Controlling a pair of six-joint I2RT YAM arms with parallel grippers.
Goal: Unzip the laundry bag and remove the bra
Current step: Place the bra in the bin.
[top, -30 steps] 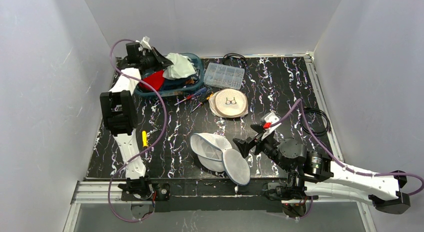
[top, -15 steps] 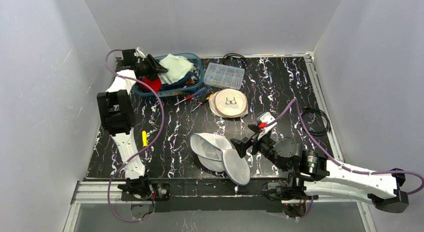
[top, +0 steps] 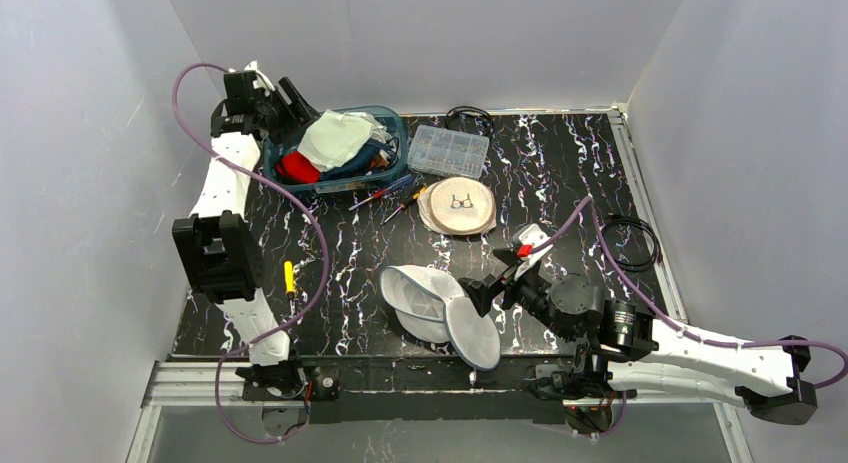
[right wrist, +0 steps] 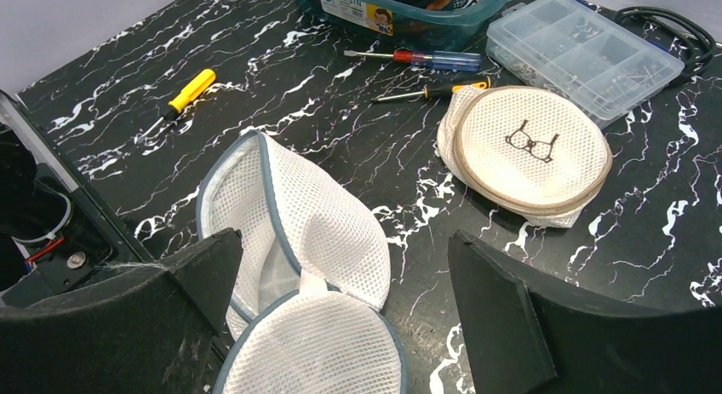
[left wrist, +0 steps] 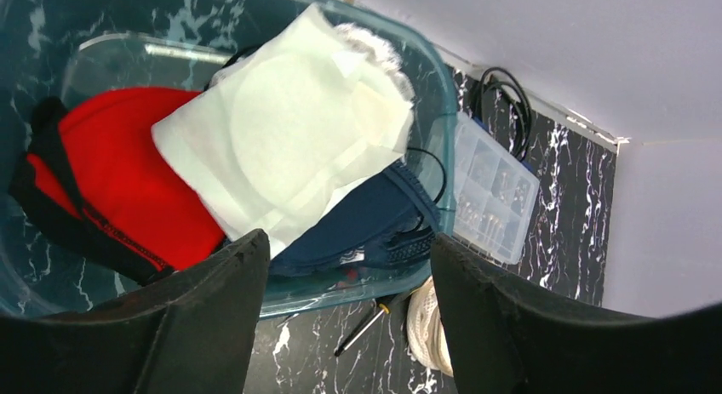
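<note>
The white mesh laundry bag (top: 440, 308) with blue trim lies gaping open near the table's front edge, also in the right wrist view (right wrist: 306, 228). The bra (top: 335, 138), a cream-white padded piece, lies on top of the clothes in the blue bin (top: 397, 151); the left wrist view shows it spread there (left wrist: 281, 147). My left gripper (top: 293, 96) hangs open over the bin's back left corner, nothing between its fingers (left wrist: 349, 249). My right gripper (top: 495, 278) stands wide open just right of the bag and is empty (right wrist: 340, 249).
The bin (left wrist: 443, 96) also holds a red garment (left wrist: 111, 190) and a navy one (left wrist: 366, 224). A clear parts box (top: 448, 149), an embroidery hoop (top: 458, 205), screwdrivers (top: 390, 193), a yellow-handled tool (top: 290, 277) and a black cable (top: 632, 241) lie around.
My left gripper opened and let go of the bra, which dropped onto the clothes in the bin; the left arm then drew back and to the left. The right gripper edged slightly left.
</note>
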